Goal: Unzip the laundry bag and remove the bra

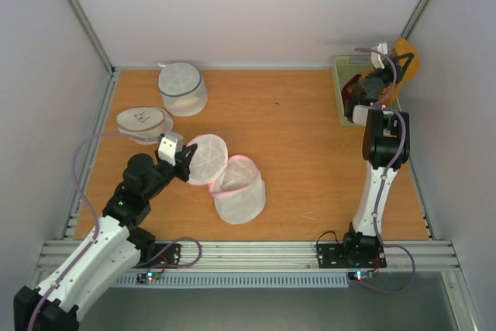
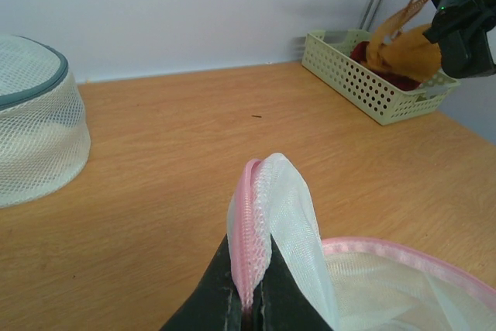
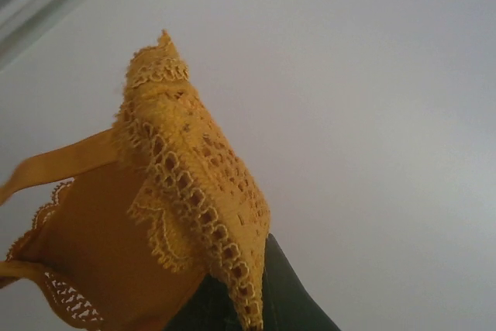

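Okay, you've got this job nearly wrapped, by the look of it. Your left hand [image 2: 248, 306] is closed tight on the pink zipper band of the lid [image 1: 208, 159], pinching it between both fingers. That grip props the lid up and back toward the left of the overhead frame. It makes sense: with the flap held aside, the mouth of the laundry bag [image 1: 242, 195] gapes open in the lower middle of the counter [image 1: 310, 145], and the soft mesh can't slide or flop shut. From above I see nothing coloured inside it.

Over in the upper right, your right hand [image 3: 249, 300] is clamped on the bra [image 1: 405, 58], gripping a fold of the orange lace so the rest dangles free, straps and all. It hangs over the pale green basket [image 1: 339, 91] in the corner, well apart from the bag. In the left wrist view some dark red fabric sits down in the basket under the orange. Whether that's part of the same garment, I can't tell.

My read: the unzipping is done and the bra is out, so what's left is the drop. Lowering it before you let go would stop the straps catching on the basket rim. The grey-banded mesh bag [image 1: 182, 89] and the flat round bag [image 1: 145, 120] in the upper left sit close to the left arm.
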Robot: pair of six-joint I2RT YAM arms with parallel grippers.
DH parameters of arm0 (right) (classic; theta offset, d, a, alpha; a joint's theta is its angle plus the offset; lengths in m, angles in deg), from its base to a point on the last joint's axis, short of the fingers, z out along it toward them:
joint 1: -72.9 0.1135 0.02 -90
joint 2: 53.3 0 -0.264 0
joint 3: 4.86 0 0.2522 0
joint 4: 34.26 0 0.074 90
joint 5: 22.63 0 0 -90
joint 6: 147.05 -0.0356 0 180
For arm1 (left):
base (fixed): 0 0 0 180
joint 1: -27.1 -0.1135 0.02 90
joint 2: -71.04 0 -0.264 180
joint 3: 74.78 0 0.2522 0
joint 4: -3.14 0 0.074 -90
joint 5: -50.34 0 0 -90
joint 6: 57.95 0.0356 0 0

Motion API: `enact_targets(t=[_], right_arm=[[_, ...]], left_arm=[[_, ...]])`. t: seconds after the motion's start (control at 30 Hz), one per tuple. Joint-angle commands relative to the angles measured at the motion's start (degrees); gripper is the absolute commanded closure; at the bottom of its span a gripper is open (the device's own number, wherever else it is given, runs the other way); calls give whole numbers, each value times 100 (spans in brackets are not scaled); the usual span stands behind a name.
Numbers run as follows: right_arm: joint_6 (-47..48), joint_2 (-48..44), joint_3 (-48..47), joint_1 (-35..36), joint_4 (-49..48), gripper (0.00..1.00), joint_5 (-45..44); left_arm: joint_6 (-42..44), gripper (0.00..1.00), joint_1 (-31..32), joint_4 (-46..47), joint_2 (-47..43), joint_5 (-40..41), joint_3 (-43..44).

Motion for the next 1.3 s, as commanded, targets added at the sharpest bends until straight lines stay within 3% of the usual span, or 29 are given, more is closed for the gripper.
enact_targets(t=[0.0, 0.3, 0.47, 0.57, 0.63, 1.0, 1.13, 1.27], right_arm=[[-664, -466, 444, 94, -268, 99, 155], [-1691, -649, 1089, 468, 1407, 99, 711], [-2746, -543, 651, 461, 3743, 50, 615], [-3213, -486, 341, 446, 4464, 16, 238], [-3542, -516, 119, 435, 5164, 2, 255], [-5660, -1105, -700, 452, 8167, 2, 801], [-6159, -1578, -448, 505, 8219, 2, 926], [-5941, -1898, -306, 680, 8109, 2, 655]], left_arm=[[-77, 99, -28, 307, 40, -67, -97], [-89, 99, -28, 325, 23, -77, -106], [-108, 99, -28, 319, -15, -93, -106], [-119, 99, -26, 325, -32, -113, -106], [-106, 99, -27, 329, -45, -110, -106], [345, 99, -28, 537, -44, -61, 53], [617, 99, -28, 695, 67, -68, 194], [1099, 99, -19, 1045, 225, -158, 264]])
